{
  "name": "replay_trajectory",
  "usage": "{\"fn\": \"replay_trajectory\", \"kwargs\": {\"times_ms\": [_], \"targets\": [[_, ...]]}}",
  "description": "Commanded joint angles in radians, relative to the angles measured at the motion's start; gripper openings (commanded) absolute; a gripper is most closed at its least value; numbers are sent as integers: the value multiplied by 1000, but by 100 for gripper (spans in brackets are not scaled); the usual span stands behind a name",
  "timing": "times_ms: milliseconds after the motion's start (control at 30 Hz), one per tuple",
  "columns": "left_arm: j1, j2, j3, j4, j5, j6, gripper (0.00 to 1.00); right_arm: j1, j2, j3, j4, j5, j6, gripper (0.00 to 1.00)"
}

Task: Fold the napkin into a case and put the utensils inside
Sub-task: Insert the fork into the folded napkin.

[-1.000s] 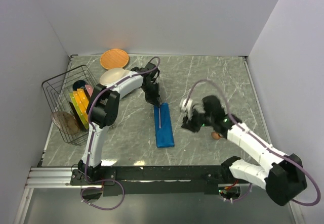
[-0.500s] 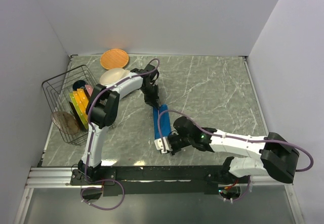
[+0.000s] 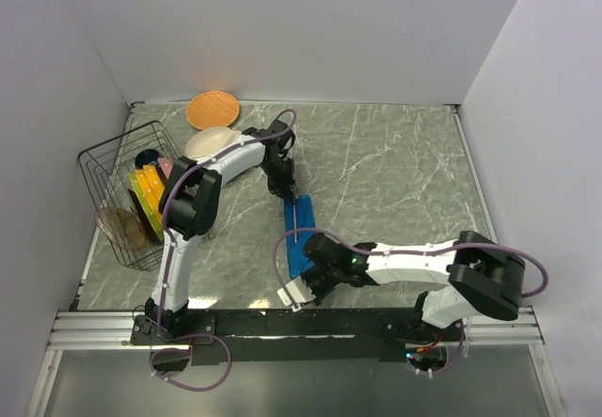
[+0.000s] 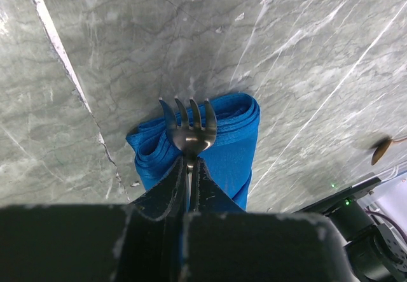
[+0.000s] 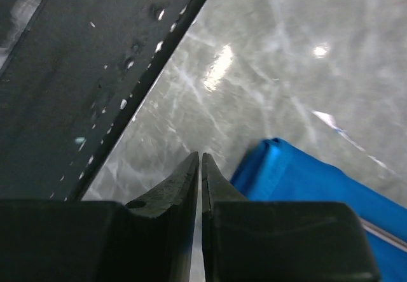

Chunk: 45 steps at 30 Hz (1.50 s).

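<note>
Beside the case (image 3: 303,243), right gripper (image 3: 293,296) outstretched

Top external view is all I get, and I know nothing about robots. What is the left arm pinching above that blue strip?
Observer: Its wrist camera shows the left gripper shut on the handle of a metal fork, tines over the folded end of the case.
Operator: Is the right arm holding something too?
Observer: No. The right gripper is shut on nothing, its tips over bare table beside the case's corner.
Operator: Any other cutlery around?
Observer: Yes, the left wrist view shows a brown wooden spoon lying on the table, apart from the case.
</note>
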Motion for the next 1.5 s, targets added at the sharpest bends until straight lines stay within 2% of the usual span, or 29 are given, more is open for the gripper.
{"fn": "replay_trajectory", "kwargs": {"times_ms": [0, 267, 567, 967, 1333, 1367, 1400, 1467], "targets": [[0, -69, -3, -7, 5, -29, 1, 52, 58, 20, 99, 186, 23, 12], [-17, -123, -36, -18, -13, -50, 1, 60, 111, 29, 150, 286, 77, 9], [-47, -163, -63, -28, -58, -67, 1, 58, 119, 14, 162, 290, 133, 8], [-49, -177, -168, -13, -46, -82, 1, 58, 118, 3, 191, 309, 141, 8], [-49, -181, -194, -16, -53, -87, 1, 57, 147, 28, 187, 312, 152, 8], [-51, -181, -196, -15, -53, -90, 3, 57, 148, 28, 188, 316, 153, 8], [-51, -180, -193, -13, -55, -92, 11, 57, 148, 29, 188, 316, 152, 9], [-49, -178, -181, -13, -56, -90, 19, 55, 148, 28, 187, 313, 149, 9]]}}
